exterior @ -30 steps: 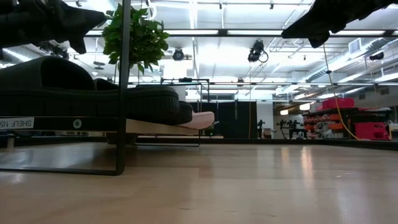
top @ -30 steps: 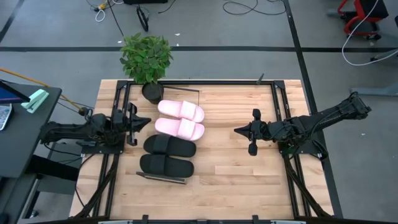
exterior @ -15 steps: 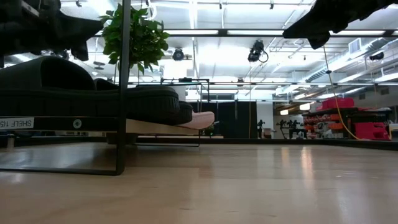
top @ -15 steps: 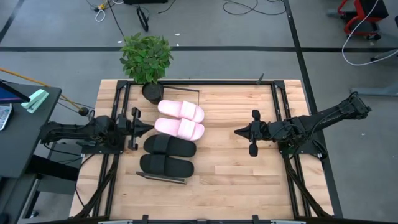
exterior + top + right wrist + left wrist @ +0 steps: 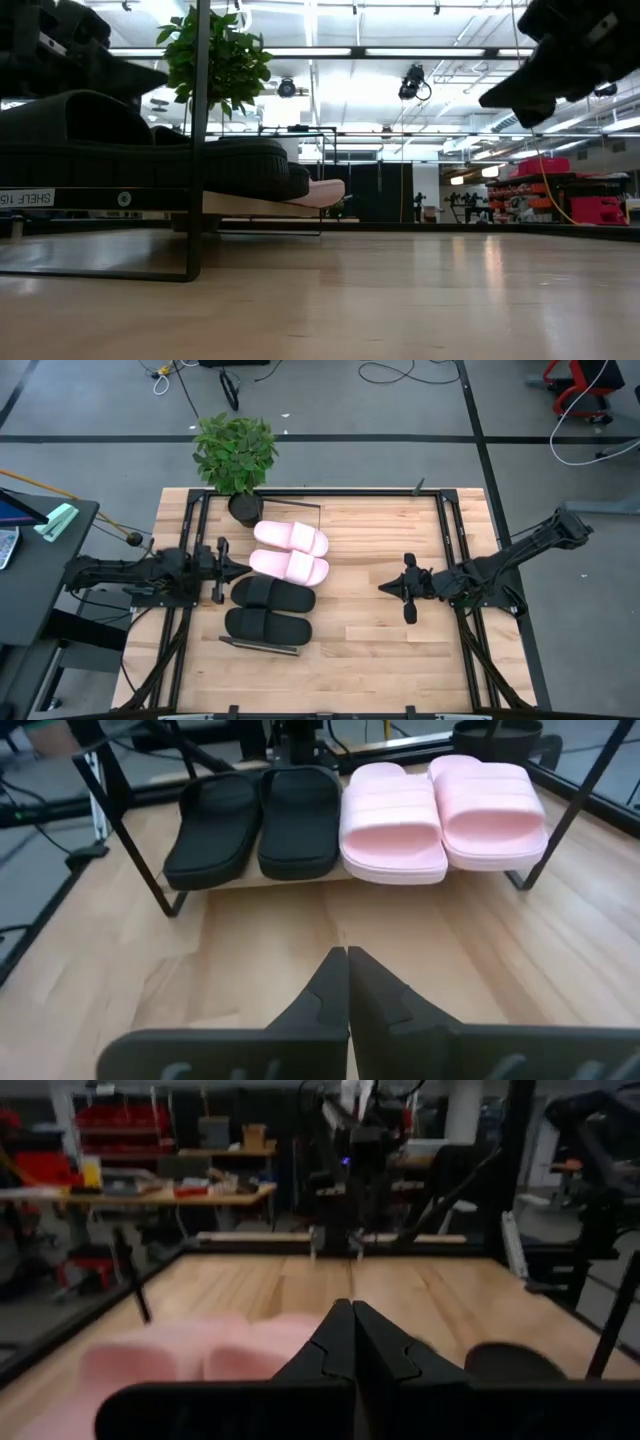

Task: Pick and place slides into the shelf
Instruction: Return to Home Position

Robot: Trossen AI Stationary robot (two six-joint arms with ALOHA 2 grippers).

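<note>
We watch both arms sink lower over the table, left gripper [image 5: 232, 566] and right gripper [image 5: 385, 586] each pinched closed on nothing; all four slides [image 5: 288, 566] lie centre-left on the shelf [image 5: 250, 204]; placing looks finished.

Matte black jointed arms [image 5: 520, 550] end in slim, tapered fingers [image 5: 378, 998].
</note>
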